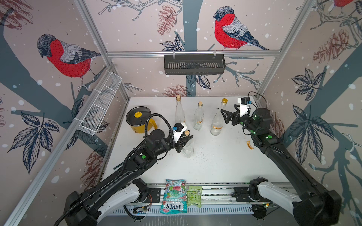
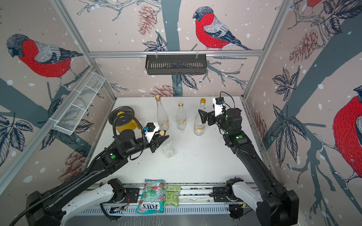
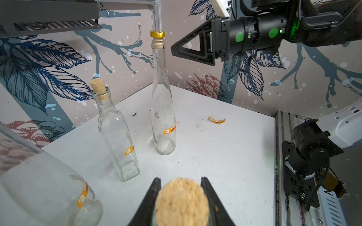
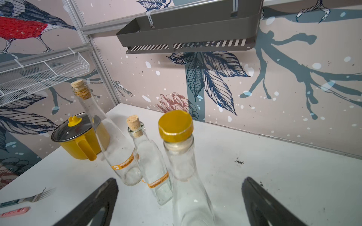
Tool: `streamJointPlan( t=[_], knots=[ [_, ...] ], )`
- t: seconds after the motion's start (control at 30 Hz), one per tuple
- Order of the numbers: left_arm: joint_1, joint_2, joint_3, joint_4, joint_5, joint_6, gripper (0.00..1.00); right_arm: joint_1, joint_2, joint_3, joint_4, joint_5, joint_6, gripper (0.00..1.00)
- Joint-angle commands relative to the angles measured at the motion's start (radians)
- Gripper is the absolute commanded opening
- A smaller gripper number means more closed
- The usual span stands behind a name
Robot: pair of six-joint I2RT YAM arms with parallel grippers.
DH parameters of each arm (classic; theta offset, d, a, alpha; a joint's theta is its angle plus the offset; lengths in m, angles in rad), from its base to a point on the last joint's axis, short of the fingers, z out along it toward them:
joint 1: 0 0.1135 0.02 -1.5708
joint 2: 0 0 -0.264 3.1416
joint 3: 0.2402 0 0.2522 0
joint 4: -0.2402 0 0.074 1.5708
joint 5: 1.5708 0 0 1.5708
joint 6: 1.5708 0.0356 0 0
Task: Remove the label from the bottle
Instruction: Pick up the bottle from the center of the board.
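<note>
1. four glass bottles: tall bottle (image 1: 180,114), square bottle (image 1: 198,119) and gold-capped bottle (image 1: 217,123) stand in a row toward the desk's (image 1: 215,168) far edge, and a fourth bottle (image 1: 188,150) stands nearer the middle.
2. three orange labels (image 3: 170,129), one low on each row bottle; one loose label (image 1: 250,145) lies by the right edge.
3. left gripper (image 1: 186,140) is clamped on the fourth bottle's corked neck.
4. right gripper (image 1: 225,116) gapes wide, pointing at the gold-capped bottle, apart from it.
5. one yellow pot (image 1: 140,122) in the far left corner; a teal packet (image 1: 173,196) and a green packet (image 1: 194,196) at the near edge.

left end effector (image 3: 180,179): gripping corked bottle (image 3: 182,201) | loose label (image 3: 217,119): on table (image 3: 235,156)
</note>
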Motion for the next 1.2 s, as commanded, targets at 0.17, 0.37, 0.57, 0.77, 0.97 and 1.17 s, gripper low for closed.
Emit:
streamJointPlan(
  t=[0.17, 0.37, 0.57, 0.77, 0.97, 1.17],
  knots=[
    [-0.001, -0.001, 0.013, 0.042, 0.003, 0.037, 0.0, 0.0, 0.106, 0.087, 0.098, 0.022, -0.035, 0.96],
    [-0.001, 0.005, 0.013, 0.048, -0.043, 0.037, 0.0, 0.001, 0.166, 0.134, 0.095, 0.017, -0.049, 0.94],
    [-0.001, -0.014, 0.014, 0.043, -0.172, 0.033, 0.0, 0.02, 0.173, 0.148, 0.089, 0.053, -0.102, 0.94],
    [-0.001, -0.074, 0.009, 0.004, -0.383, 0.011, 0.0, 0.119, 0.17, 0.262, 0.008, 0.184, -0.239, 0.99],
    [0.001, -0.134, 0.028, -0.094, -0.434, 0.015, 0.0, 0.247, 0.26, 0.399, -0.082, 0.18, -0.317, 0.99],
    [0.016, -0.219, 0.028, -0.168, -0.382, 0.033, 0.0, 0.378, 0.419, 0.514, -0.061, 0.131, -0.331, 0.99]
  ],
)
